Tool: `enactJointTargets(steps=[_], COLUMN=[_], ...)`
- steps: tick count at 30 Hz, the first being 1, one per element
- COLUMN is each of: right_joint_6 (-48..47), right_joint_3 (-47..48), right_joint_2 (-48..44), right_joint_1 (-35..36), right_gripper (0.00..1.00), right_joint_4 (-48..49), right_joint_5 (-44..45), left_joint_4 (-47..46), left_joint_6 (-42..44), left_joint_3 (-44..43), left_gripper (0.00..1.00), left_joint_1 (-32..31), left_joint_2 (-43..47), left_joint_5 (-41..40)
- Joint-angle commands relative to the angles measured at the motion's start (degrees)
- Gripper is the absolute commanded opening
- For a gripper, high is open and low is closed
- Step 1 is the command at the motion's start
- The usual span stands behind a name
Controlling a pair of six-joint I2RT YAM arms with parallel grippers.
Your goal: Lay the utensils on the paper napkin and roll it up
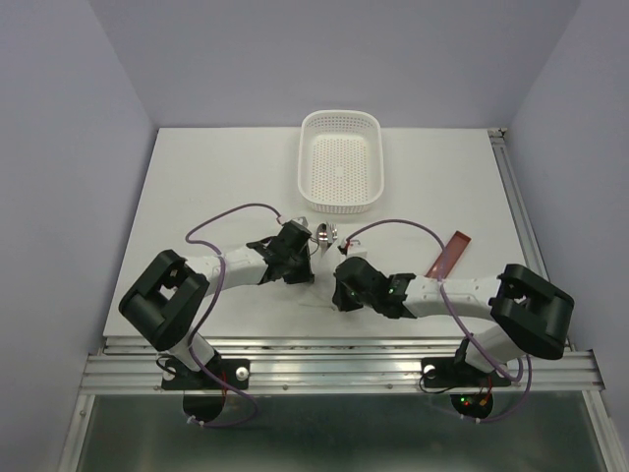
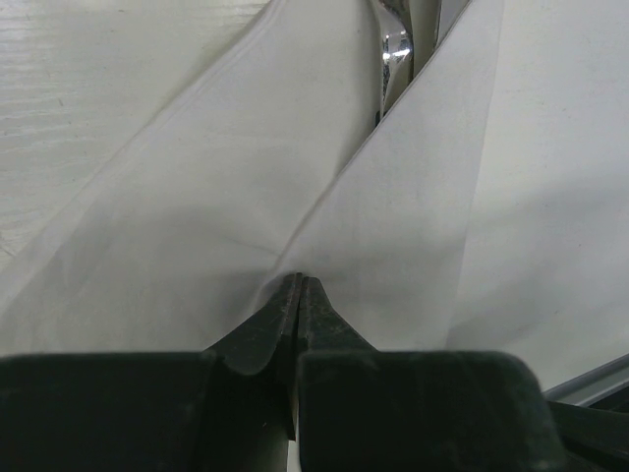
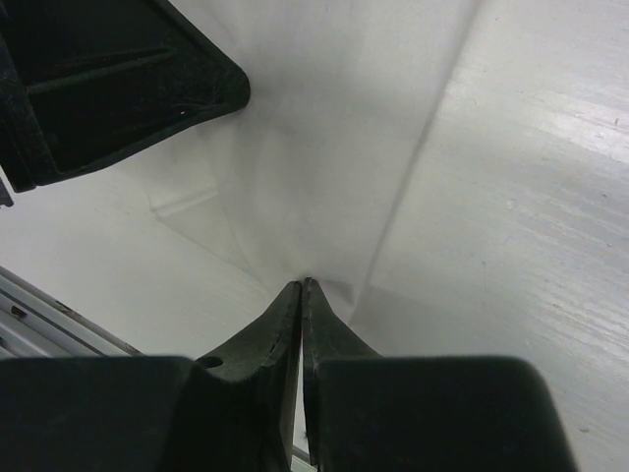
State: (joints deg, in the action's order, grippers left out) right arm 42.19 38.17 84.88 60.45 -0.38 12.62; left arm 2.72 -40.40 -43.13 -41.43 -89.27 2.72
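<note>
We had the paper napkin [image 2: 295, 177] tented over the spoon [image 2: 395, 49] near the middle of the counter [image 1: 216, 177], bowl peeking out. Left pincer [image 2: 298, 285] and right pincer [image 3: 302, 287] each pinched napkin. White surface, basket [image 1: 340, 114] behind, lavender walls [image 1: 59, 147].

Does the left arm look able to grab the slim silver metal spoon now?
Probably not: left gripper is pinching the thin white paper napkin, whose folds cover most of the spoon.
</note>
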Motion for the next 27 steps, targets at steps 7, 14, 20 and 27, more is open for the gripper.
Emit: enactJointTargets(steps=[7, 14, 20, 27], right_joint_6=[-2.03, -0.98, 0.43, 0.87], right_joint_3=[6.65, 3.14, 0.68, -0.29], right_joint_2=[-1.91, -0.60, 1.78, 2.22], right_joint_1=[0.73, 0.73, 0.73, 0.73], right_gripper=[0.08, 0.08, 0.07, 0.07], right_joint_4=[-9.11, -4.01, -1.73, -2.08], right_joint_5=[-1.11, -4.01, -3.57, -1.64], left_joint_4=[5.54, 5.28, 5.28, 5.45], left_joint_6=[1.73, 1.64, 1.64, 1.73], left_joint_3=[-0.02, 0.24, 0.42, 0.16], left_gripper=[0.00, 0.00, 0.00, 0.00], left_joint_1=[0.56, 0.56, 0.56, 0.56], left_joint_2=[-0.73, -0.20, -0.02, 0.15], left_joint_5=[-6.06, -5.88, -5.71, -5.62])
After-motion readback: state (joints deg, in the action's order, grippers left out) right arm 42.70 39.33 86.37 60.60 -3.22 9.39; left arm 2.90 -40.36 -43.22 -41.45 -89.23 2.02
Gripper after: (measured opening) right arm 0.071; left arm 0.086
